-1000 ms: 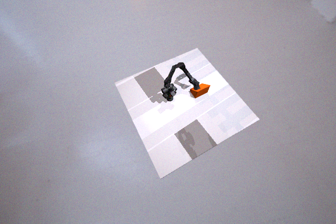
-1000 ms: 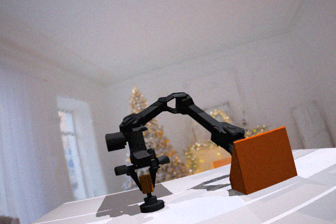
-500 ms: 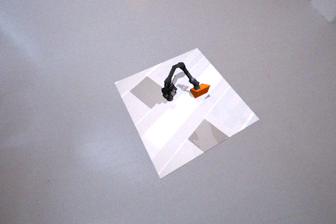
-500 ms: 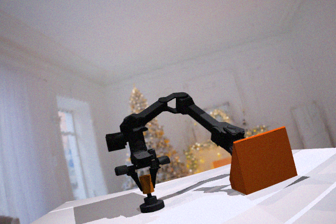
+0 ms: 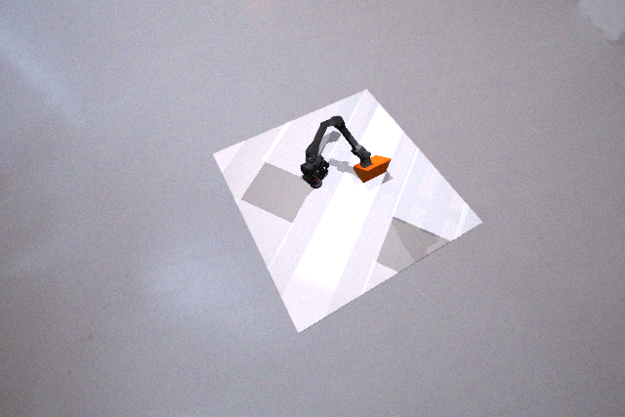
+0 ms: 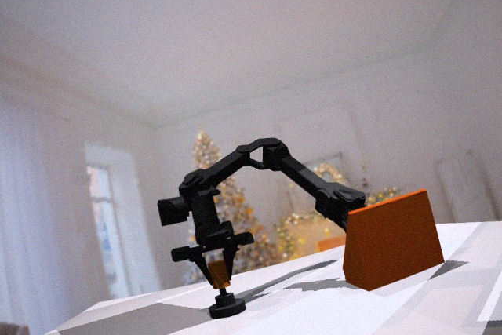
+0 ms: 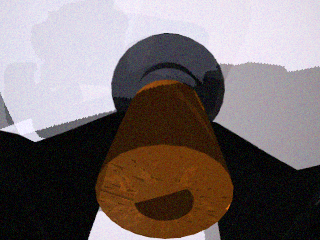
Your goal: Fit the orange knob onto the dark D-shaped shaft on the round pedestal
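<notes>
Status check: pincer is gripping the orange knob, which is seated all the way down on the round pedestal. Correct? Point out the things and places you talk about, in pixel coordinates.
Not seated. The exterior view shows the orange knob (image 6: 219, 273) (image 7: 162, 120) held above the round pedestal (image 6: 227, 309) (image 7: 167, 50), with a stretch of dark shaft (image 6: 222, 291) visible between them. The pincer (image 6: 219, 280) is indeed gripping the knob.

The pale tabletop (image 5: 322, 261) (image 6: 316, 307) (image 7: 265, 30) carries the round pedestal (image 5: 316, 184) (image 6: 227, 309) (image 7: 125, 75) and an orange block (image 5: 372, 169) (image 6: 393, 242).
</notes>
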`<state>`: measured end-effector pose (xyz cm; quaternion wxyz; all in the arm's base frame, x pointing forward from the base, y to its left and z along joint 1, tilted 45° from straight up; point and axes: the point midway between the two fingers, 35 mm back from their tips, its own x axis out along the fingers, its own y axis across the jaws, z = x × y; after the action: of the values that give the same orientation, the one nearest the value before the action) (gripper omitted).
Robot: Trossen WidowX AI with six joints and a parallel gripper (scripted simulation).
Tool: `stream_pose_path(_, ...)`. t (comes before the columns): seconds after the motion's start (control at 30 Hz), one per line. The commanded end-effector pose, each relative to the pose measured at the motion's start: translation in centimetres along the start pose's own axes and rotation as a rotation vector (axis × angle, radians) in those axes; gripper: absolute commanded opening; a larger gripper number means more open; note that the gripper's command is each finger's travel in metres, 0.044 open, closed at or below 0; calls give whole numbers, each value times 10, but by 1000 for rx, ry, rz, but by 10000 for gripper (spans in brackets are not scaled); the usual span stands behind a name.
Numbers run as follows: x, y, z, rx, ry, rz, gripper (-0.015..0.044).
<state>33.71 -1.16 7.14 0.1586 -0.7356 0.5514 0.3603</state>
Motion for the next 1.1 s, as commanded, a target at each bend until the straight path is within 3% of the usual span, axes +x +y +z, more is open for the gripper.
stream_pose_path(0.0, -1, -1, -1, -62, 0, -1, 0)
stream_pose_path(0.17, 1, -2, -1, -195, 0, 0, 0)
stream_pose_path(1.07, -1, -1, -1, -195, 0, 0, 0)
